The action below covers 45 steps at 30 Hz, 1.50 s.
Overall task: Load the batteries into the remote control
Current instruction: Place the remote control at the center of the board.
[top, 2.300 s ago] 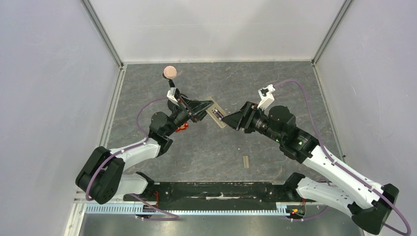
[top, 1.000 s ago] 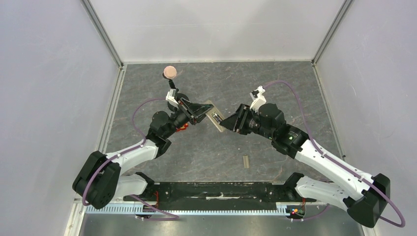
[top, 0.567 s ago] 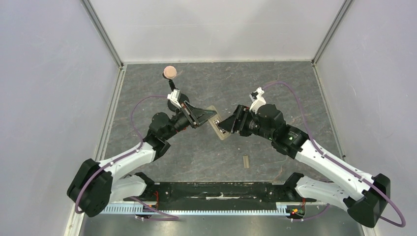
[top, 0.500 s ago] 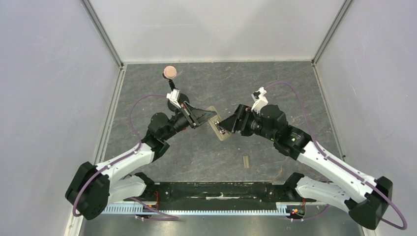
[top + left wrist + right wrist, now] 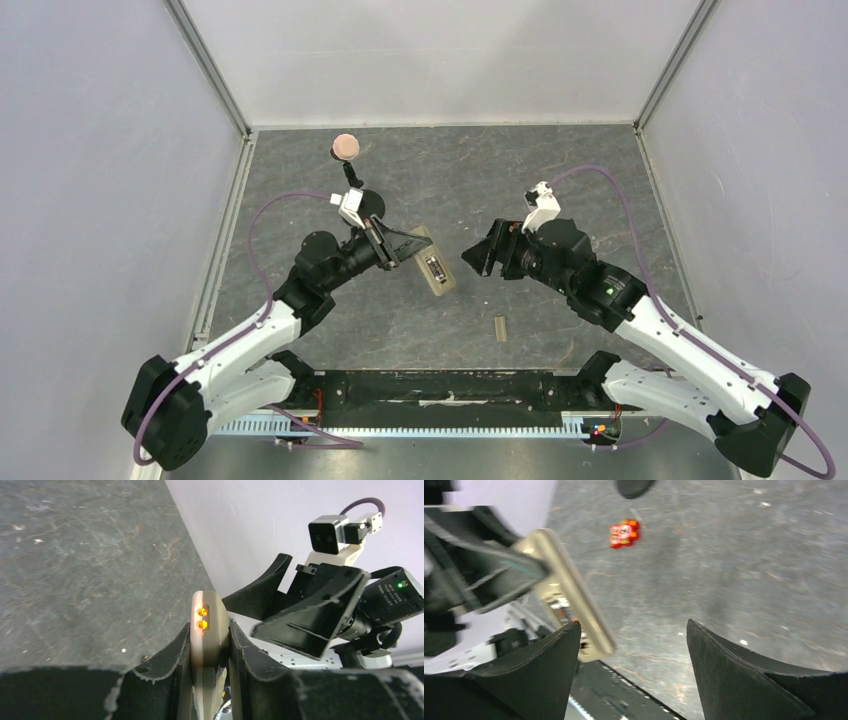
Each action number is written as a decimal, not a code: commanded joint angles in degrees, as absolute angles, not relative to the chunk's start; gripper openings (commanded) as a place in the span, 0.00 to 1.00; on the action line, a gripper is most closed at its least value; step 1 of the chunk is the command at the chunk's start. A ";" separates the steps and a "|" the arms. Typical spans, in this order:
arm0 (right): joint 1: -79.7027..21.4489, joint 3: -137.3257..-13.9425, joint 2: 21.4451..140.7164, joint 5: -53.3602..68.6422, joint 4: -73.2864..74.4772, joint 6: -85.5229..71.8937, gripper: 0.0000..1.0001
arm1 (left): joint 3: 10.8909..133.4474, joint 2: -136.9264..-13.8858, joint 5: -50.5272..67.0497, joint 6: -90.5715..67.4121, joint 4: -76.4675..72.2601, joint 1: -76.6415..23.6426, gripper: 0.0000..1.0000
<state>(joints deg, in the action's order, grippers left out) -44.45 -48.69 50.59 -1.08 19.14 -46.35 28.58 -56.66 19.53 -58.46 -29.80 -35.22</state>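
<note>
We see the left pincer clamped on one end of the tan-backed remote, holding it off the grey surface, while the right pincer hangs wide open and empty just beside the remote's free end.

Dark, veined grey surface boxed in by pale walls.
The plain lavender-grey walls stand on three sides, joined by metal corner posts; a black bar and a ribbed rail line the near edge, evenly lit.
</note>
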 commanded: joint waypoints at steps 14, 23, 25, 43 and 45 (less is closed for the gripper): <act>-49.13 -32.22 66.20 -14.58 32.31 -41.81 0.73 | 26.46 -42.29 4.02 -51.86 -8.81 -34.98 0.02; -52.04 -32.54 68.66 -15.24 30.67 -43.33 0.71 | 26.26 -42.50 4.44 -51.68 -8.17 -34.63 0.02; -52.63 -33.23 68.98 -15.18 30.40 -43.57 0.70 | 26.18 -42.71 4.70 -51.60 -8.17 -34.55 0.02; -53.48 -37.71 67.55 -20.86 29.16 -52.47 0.70 | 9.64 -42.41 -2.21 -61.03 -30.74 -34.46 0.02; -53.44 -38.13 68.01 -21.69 29.38 -53.79 0.69 | 8.03 -42.63 -4.38 -61.33 -32.75 -34.47 0.02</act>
